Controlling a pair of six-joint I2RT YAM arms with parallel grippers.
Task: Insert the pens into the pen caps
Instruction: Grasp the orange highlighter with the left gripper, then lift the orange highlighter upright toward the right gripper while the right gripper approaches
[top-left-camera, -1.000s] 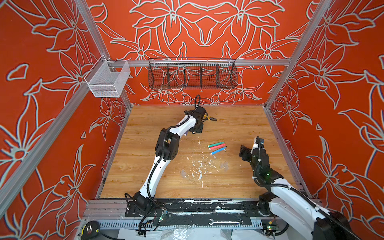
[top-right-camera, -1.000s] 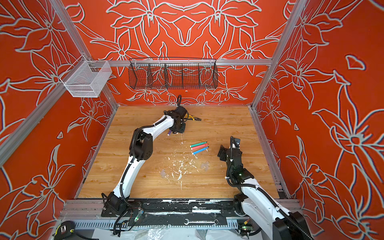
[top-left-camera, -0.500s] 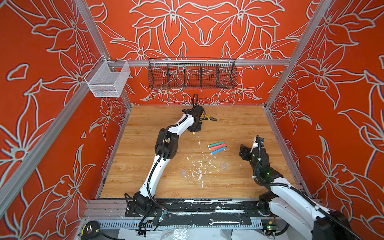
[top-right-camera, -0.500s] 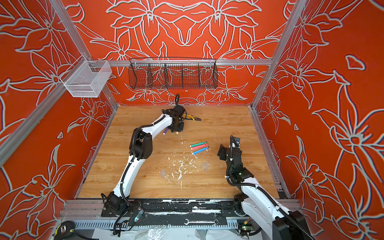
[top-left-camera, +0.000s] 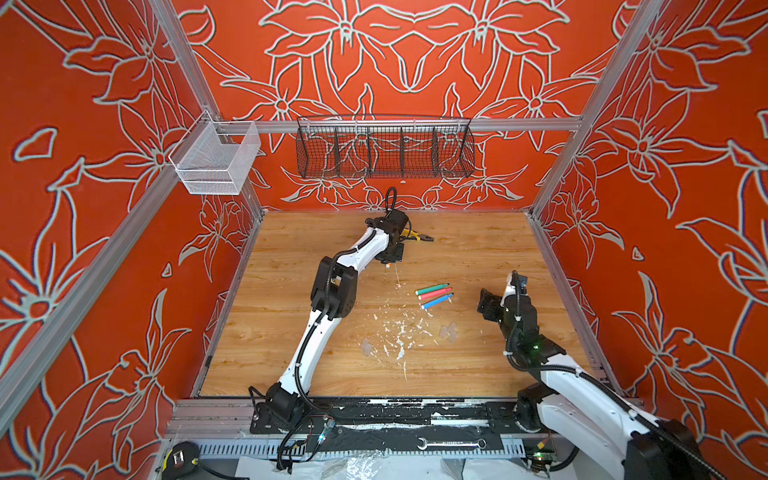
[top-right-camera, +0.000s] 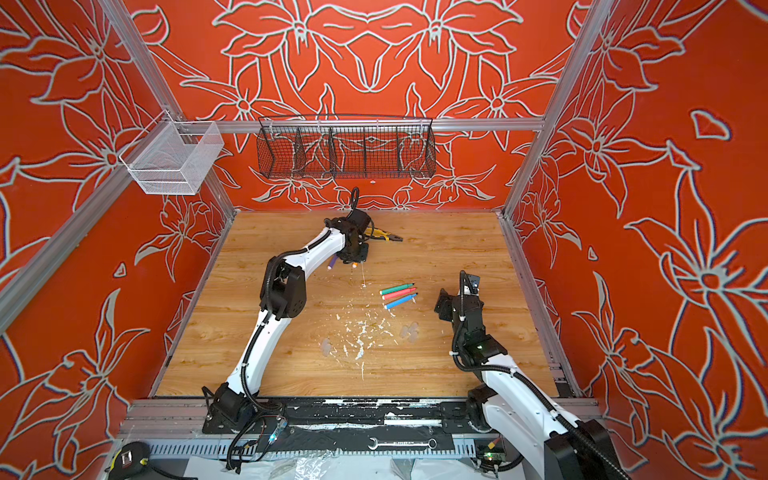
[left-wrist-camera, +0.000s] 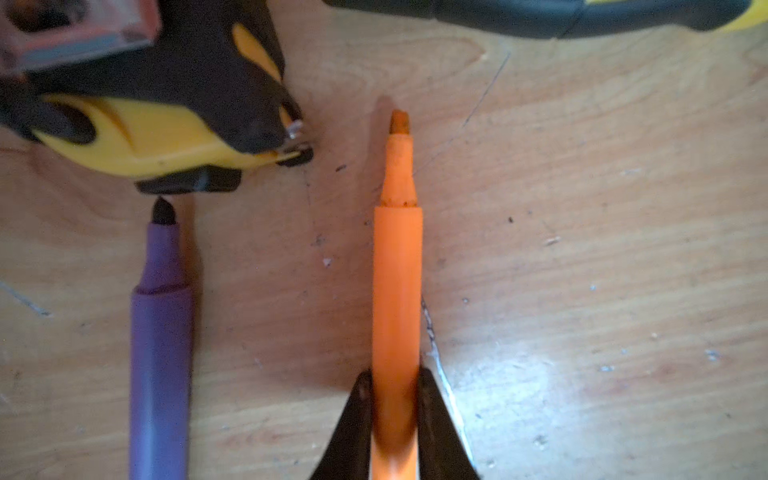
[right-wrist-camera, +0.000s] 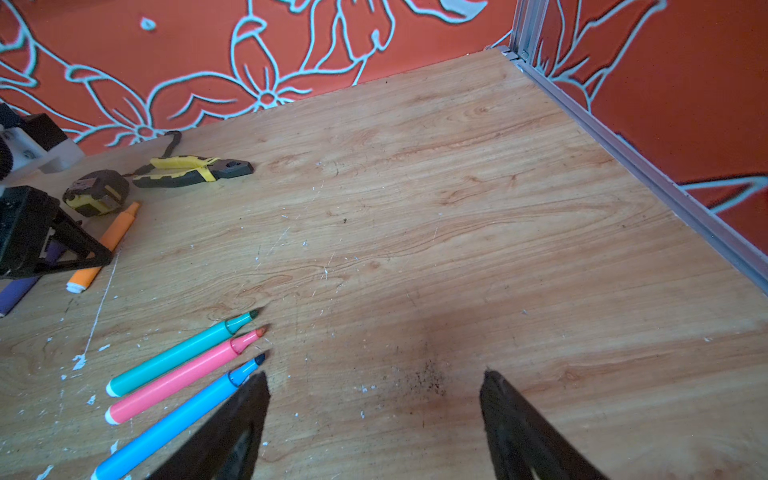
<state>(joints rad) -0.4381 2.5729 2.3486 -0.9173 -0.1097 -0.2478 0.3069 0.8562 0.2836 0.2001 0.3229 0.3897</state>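
My left gripper (left-wrist-camera: 395, 382) is shut on the barrel of the uncapped orange pen (left-wrist-camera: 397, 270), which lies low over the wood at the back of the table. A purple pen (left-wrist-camera: 160, 332) lies parallel beside it. In both top views the left gripper (top-left-camera: 390, 255) sits by the back wall. Green (right-wrist-camera: 178, 355), pink (right-wrist-camera: 183, 376) and blue (right-wrist-camera: 174, 419) pens lie side by side mid-table. My right gripper (right-wrist-camera: 374, 386) stands open just right of the blue pen's tip, holding nothing. Faint clear pen caps (top-left-camera: 449, 330) (top-left-camera: 368, 347) lie on the front half of the table.
A yellow-and-black tape measure (left-wrist-camera: 166, 124) touches the purple pen's tip. Yellow-and-black pliers (right-wrist-camera: 195, 170) lie to the right of it. White flecks (top-left-camera: 399, 332) dot the middle. A black wire basket (top-left-camera: 384, 147) and a white mesh basket (top-left-camera: 216, 160) hang on the walls.
The left gripper's jaws have closed onto the orange pen, and that arm has shifted a little toward the back wall. The right arm has stayed still.
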